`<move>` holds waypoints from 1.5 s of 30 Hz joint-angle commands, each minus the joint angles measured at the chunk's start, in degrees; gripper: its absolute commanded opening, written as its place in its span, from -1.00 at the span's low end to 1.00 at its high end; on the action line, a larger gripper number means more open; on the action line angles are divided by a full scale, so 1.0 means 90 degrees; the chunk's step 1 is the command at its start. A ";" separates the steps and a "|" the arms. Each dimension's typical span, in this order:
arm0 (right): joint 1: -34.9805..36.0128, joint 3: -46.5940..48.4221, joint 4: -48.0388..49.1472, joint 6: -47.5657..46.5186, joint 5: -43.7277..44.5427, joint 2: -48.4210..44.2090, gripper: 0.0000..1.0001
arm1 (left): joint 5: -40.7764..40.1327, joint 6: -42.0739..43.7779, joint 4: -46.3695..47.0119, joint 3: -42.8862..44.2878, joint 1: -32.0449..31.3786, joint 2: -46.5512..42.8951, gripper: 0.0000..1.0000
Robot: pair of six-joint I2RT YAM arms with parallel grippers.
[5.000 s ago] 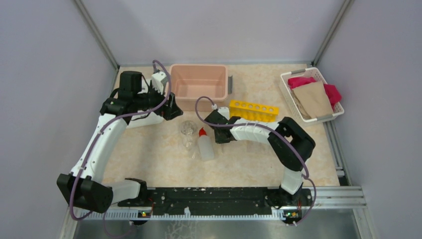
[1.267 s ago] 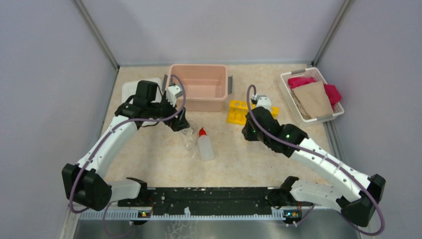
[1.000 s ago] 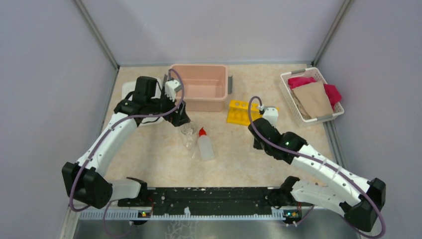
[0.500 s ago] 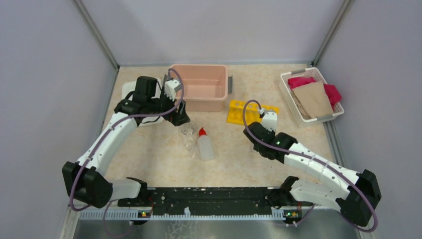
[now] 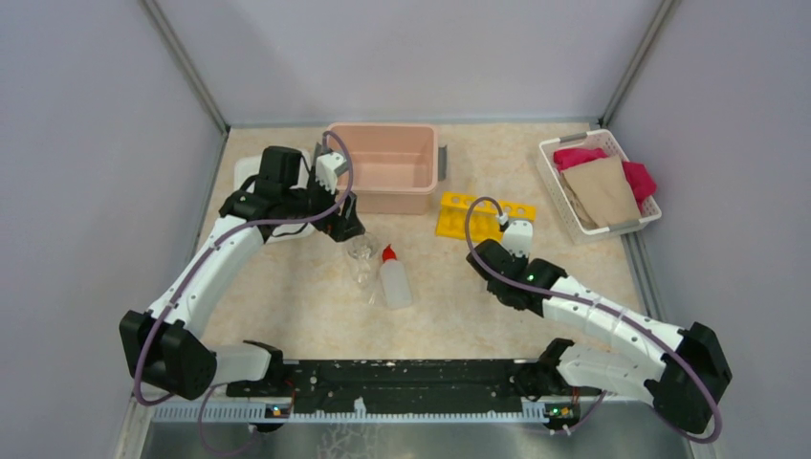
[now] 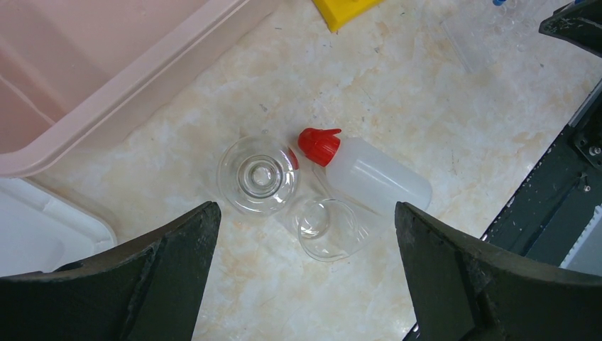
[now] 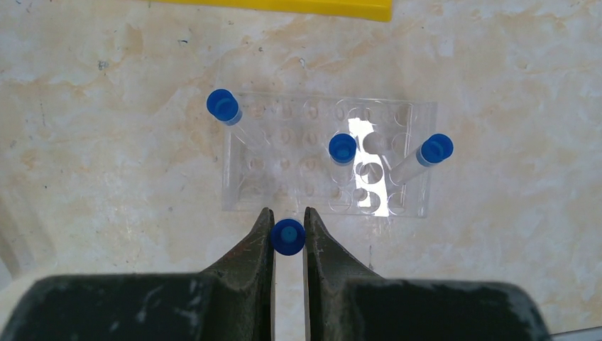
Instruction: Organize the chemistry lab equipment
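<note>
Right gripper (image 7: 287,238) has lifted and moved right along the front of the yellow rack (image 5: 483,212) and pinches a blue-capped tube (image 7: 287,236) just short of the clear tray (image 7: 284,186). That tray carries three more, two apparently leaning. Lowering off-centre could knock them or skid the tray. Left gripper (image 6: 304,227) gapes wide above flask (image 6: 257,174) and squeeze bottle (image 6: 376,176).

A robotics lab cell: plain walls (image 5: 411,57), aluminium frame posts (image 5: 188,69), marbled surface (image 5: 306,316), black arm-mounting rail (image 5: 411,375).
</note>
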 commanded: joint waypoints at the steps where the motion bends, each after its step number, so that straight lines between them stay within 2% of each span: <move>1: -0.0018 -0.0064 0.0325 0.0133 0.0200 -0.0049 -1.00 | -0.0001 0.0030 0.0087 0.0136 0.0048 -0.0097 0.98; 35: -0.0010 -0.0438 0.0791 0.0126 0.0211 0.0067 -1.00 | -0.0020 0.0108 0.0120 0.0165 0.0080 -0.0170 0.98; 40: -0.0006 -0.0453 0.0778 0.0126 0.0143 -0.0143 -0.44 | -0.0021 0.0118 0.0109 0.0201 0.0088 -0.0156 0.98; 45: -0.0005 -0.0458 0.0738 0.0097 0.0047 -0.0450 -0.27 | 0.0020 0.0090 0.0068 0.0287 0.0088 -0.0127 0.98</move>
